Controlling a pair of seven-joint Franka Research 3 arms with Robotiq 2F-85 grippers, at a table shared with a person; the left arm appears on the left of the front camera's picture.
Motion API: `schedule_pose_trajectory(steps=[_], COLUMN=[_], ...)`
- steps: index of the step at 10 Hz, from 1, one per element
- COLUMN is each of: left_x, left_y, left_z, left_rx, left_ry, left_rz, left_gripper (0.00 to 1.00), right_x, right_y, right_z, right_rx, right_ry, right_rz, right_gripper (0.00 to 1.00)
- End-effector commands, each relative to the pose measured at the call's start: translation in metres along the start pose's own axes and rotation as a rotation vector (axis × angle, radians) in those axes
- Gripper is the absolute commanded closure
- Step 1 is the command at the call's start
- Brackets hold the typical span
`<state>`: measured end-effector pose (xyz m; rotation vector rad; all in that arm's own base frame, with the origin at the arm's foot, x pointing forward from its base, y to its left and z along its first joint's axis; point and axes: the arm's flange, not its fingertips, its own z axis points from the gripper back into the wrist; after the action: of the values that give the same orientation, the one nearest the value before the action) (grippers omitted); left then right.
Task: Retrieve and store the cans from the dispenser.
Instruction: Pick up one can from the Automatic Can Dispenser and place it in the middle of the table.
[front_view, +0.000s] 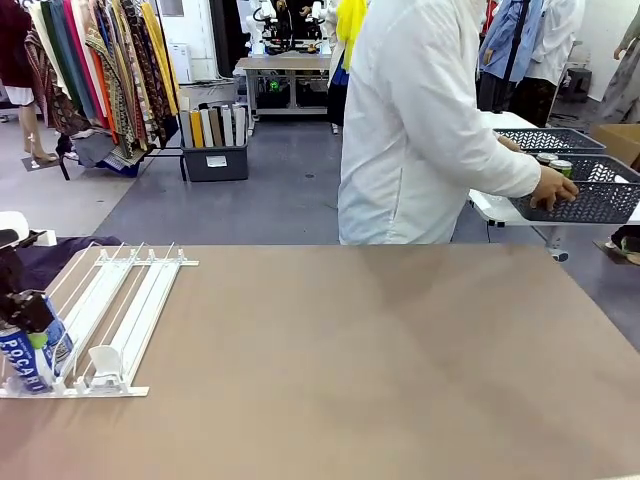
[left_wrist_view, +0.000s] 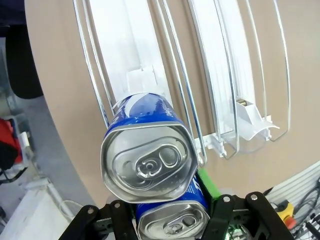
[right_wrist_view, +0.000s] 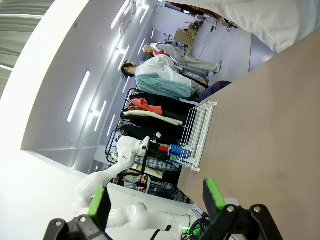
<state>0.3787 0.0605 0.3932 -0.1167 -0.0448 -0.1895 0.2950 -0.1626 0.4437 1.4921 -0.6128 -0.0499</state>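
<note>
Blue-and-white can (front_view: 25, 365) is being clenched by the left claw (left_wrist_view: 170, 217) at the tabletop's (front_view: 350, 350) left edge; a straight lift off the dispenser (front_view: 130, 300) is being called for. The right claw (right_wrist_view: 155, 200) is being shown released.

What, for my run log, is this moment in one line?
left gripper: shut on Pocari can at dispenser | right gripper: open, empty

The dispenser (front_view: 135, 315) lies on the bench's (front_view: 380, 370) left side, its low end nearest the robot. A can (front_view: 30, 355) stands in its leftmost lane there. Beyond the far-right corner, a basket (front_view: 600, 200) sits on a side table (front_view: 490, 208).
</note>
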Motion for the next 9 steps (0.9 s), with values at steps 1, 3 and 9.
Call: schedule_pose_trajectory(steps=[1,3,9], left_x=[-0.023,-0.026,-0.097], left_y=[-0.009,-0.012,-0.031], left_z=[-0.013,-0.009,0.125], left_rx=[0.016,0.023,0.100], left_ry=[-0.017,-0.020,-0.248], left_rz=[0.012,0.007,-0.075], left_gripper=[1.00,1.00,1.00], right_x=[0.003,0.003,0.003], right_y=[0.004,0.004,0.004], right_z=[0.000,0.000,0.000], right_rx=[0.012,0.012,0.012], right_ry=[-0.007,-0.007,-0.007], right_rz=[0.002,0.002,0.002], right_gripper=[0.00,0.00,0.00])
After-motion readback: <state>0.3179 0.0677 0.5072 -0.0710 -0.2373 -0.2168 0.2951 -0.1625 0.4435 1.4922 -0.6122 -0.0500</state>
